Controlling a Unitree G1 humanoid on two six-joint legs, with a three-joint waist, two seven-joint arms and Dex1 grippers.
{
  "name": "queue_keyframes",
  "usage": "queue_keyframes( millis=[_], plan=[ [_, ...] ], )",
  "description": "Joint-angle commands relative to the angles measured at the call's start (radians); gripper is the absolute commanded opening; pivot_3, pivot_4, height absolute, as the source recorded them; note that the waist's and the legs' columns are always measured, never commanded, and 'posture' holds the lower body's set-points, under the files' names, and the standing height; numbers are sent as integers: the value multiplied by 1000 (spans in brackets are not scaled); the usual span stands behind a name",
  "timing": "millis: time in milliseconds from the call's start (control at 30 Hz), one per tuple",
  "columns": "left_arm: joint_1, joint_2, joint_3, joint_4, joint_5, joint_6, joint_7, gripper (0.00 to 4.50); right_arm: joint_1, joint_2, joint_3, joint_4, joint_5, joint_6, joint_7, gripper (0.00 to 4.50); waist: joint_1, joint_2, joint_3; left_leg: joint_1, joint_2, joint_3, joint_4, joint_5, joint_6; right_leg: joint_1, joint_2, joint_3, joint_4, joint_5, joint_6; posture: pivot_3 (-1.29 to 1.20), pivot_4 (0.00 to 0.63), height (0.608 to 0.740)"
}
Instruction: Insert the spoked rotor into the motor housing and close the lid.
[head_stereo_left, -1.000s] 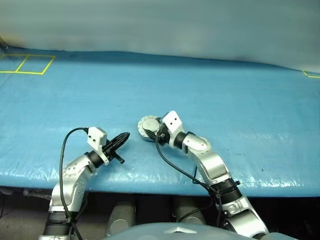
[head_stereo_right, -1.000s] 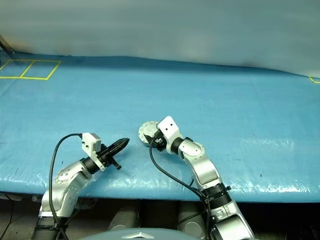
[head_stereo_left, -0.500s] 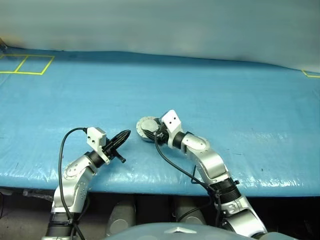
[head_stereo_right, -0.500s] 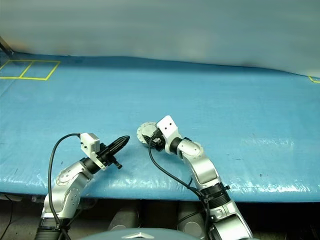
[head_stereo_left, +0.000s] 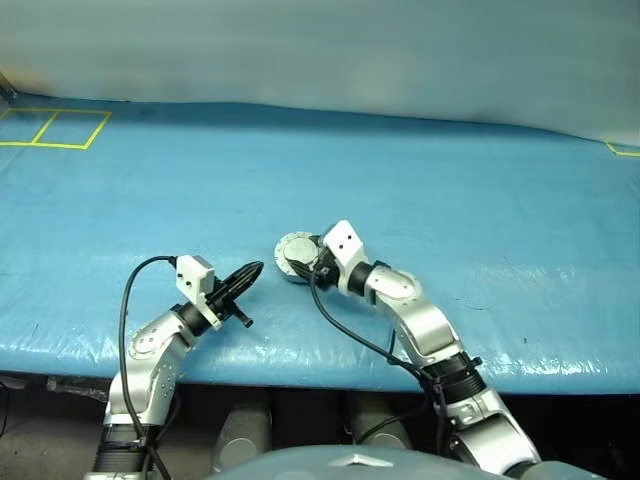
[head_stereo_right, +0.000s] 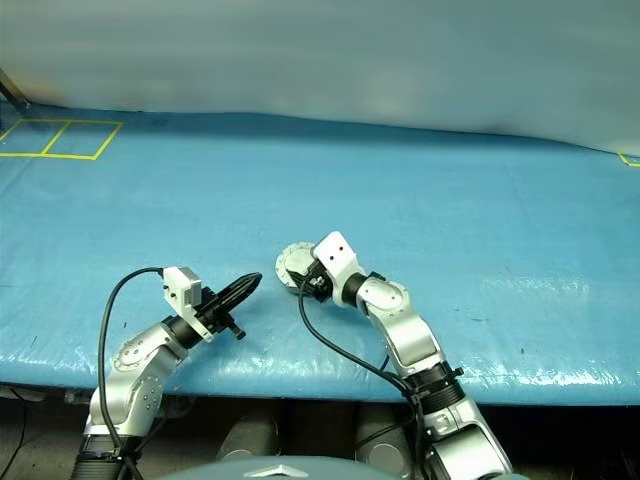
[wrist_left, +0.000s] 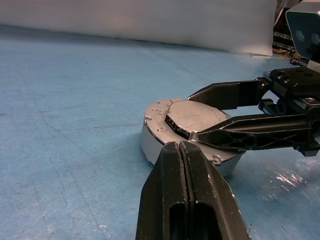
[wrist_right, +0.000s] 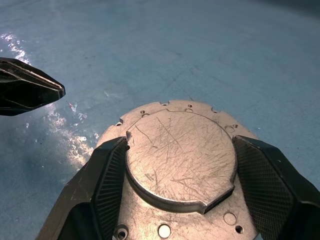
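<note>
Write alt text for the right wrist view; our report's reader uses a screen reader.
The right claw straddles the lid, a scratched silver disc lying closed on the blue table cover, one black finger on each side. The shut left claw points in from beside it.

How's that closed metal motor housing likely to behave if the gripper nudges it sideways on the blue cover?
The motor housing looks like solid scratched metal, so probably stiff and heavy for its size. It sits flat and squat on the blue cover, so it would likely slide rather than tip or roll. The right gripper straddles its raised centre, where smooth metal may slip.
</note>
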Motion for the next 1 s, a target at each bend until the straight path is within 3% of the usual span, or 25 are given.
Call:
queue_keyframes(
  millis=[33,467,800,1000],
  plan=[
    [-12,-7,-7,-5,-25,-7,-13,0,-25,-17,-4,27,-8,-15,17,3019,0,0,0,0,0,0,0,0,0,0,0,0,0,0,0,0,150,740],
    [-46,-28,-24,11,-35,31,1,0,-24,-23,30,113,-39,-49,28,3019,-1,0,-1,1,0,0,0,0,0,1,0,0,0,0,0,0,150,740],
    [-177,-59,-77,187,21,38,17,0,-21,-27,26,93,-43,-50,14,3019,-3,1,-2,2,0,0,0,0,0,2,0,0,0,0,0,0,150,740],
    [-175,-55,-76,227,52,27,35,0,-7,-30,15,72,-39,-46,-4,3019,0,3,-5,2,0,0,1,0,0,2,0,0,0,0,0,0,150,740]
  ],
)
